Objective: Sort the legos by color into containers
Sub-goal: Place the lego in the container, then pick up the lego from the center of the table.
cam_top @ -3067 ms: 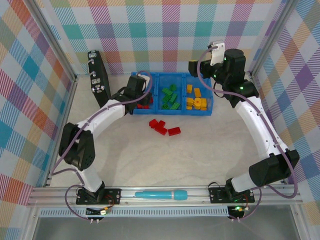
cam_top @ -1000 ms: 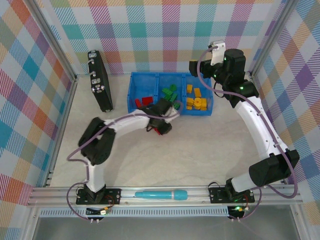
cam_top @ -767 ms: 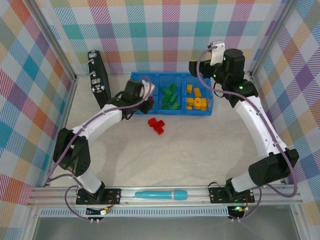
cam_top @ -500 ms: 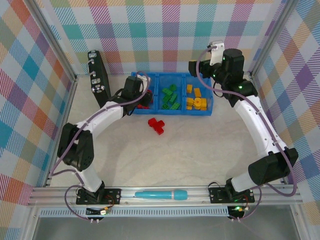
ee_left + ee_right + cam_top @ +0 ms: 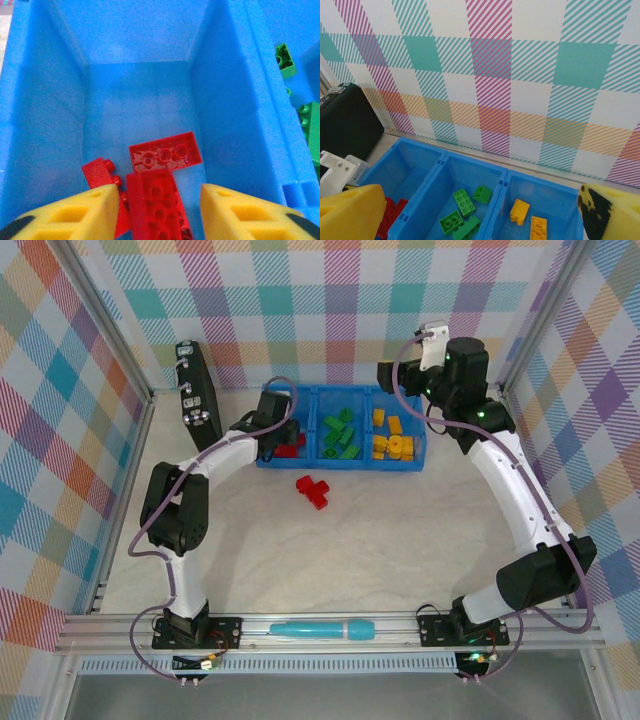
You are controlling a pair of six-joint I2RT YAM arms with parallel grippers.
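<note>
Since reds belong in this compartment, a red brick drops toward its floor between the left gripper's part-spread fingers, a gap either side, nothing gripped. More red legos wait on the table in front of it, to its right. The right gripper hovers wide and empty above the tray

We record a bright blue tray. Its compartments, left to right, hold red legos, green legos and yellow-orange legos. Just in front of the tray, red bricks lie on a pale beige table. Left of the tray is a black case. Behind the tray are pastel plaid walls.
</note>
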